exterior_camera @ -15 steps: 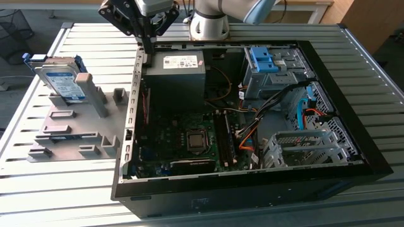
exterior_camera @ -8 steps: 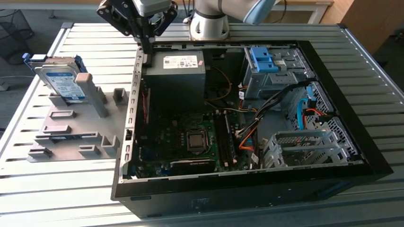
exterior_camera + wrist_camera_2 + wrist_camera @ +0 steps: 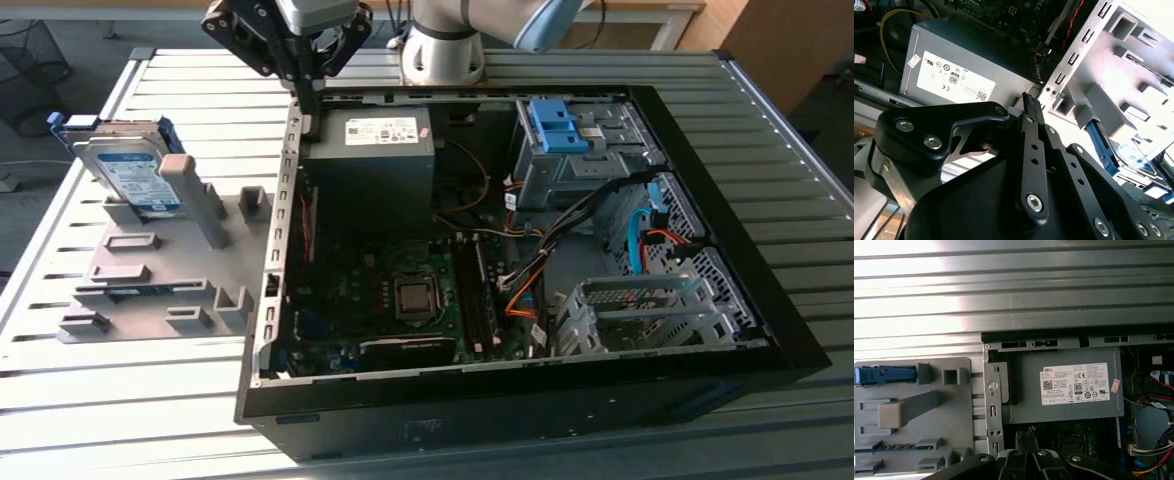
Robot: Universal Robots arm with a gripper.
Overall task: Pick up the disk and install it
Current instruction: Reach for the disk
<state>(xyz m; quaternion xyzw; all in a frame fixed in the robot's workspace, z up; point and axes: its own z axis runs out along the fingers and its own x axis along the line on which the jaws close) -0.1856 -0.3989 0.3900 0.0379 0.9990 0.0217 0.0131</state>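
Observation:
The disk (image 3: pixel 130 172) stands on edge in a grey holder (image 3: pixel 160 285) on the table, at the exterior view's left of the open computer case (image 3: pixel 534 400). It is silver with a white-and-blue label and a blue bracket. The second wrist view shows the disk (image 3: pixel 1132 153) behind the holder's posts, and the first wrist view shows its blue top edge (image 3: pixel 884 375). My gripper (image 3: pixel 308 98) hangs above the case's rear wall, beside the grey power supply (image 3: pixel 370 160), well apart from the disk. Its fingers are shut with nothing between them, as both wrist views show (image 3: pixel 1028 100) (image 3: pixel 1024 434).
Inside the case lie the motherboard (image 3: pixel 400 290), loose cables and a blue-topped drive bay (image 3: pixel 558 128). A bare metal cage (image 3: pixel 643 312) sits at the front right. The slatted metal table (image 3: pixel 134 400) surrounds the case. The arm's base (image 3: pixel 441 50) stands behind it.

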